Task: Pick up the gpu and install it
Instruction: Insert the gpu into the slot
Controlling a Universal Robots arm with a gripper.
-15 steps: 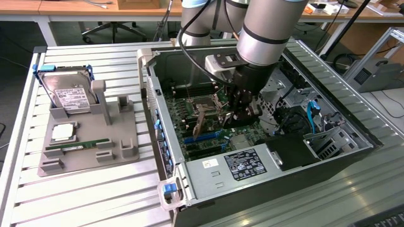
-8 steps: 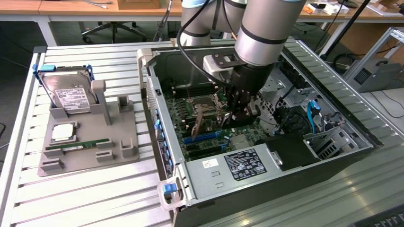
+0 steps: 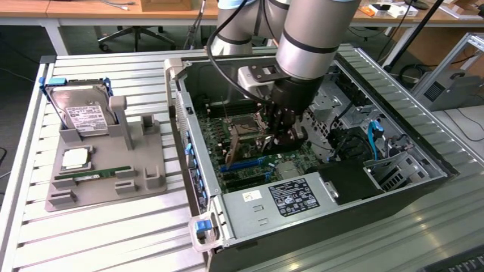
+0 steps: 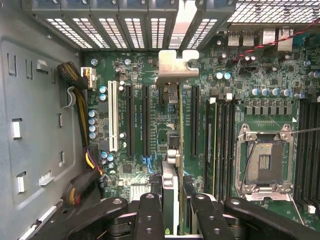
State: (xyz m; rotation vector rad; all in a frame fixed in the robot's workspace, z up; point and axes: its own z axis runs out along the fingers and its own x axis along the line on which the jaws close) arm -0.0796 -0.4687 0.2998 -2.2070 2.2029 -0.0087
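My gripper (image 3: 277,135) is reaching down inside the open computer case (image 3: 198,170), over the green motherboard (image 3: 246,161). It is shut on the gpu (image 3: 243,145), a thin card held on edge. In the wrist view the gpu (image 4: 172,150) appears edge-on between the two black fingers (image 4: 150,215) of the gripper (image 4: 171,210). Its silvery metal bracket (image 4: 173,67) points toward the case's rear slot openings. The card runs parallel to the long black expansion slots (image 4: 146,120) and sits between two of them. I cannot tell whether its lower edge touches a slot.
A grey holder (image 3: 144,170) on the slatted table at the exterior view's left carries a hard drive (image 3: 83,113), a small square chip (image 3: 76,158) and a green memory stick (image 3: 94,173). Inside the case are the processor socket (image 4: 262,162), cable bundles (image 4: 82,185) and a power supply (image 3: 284,198).
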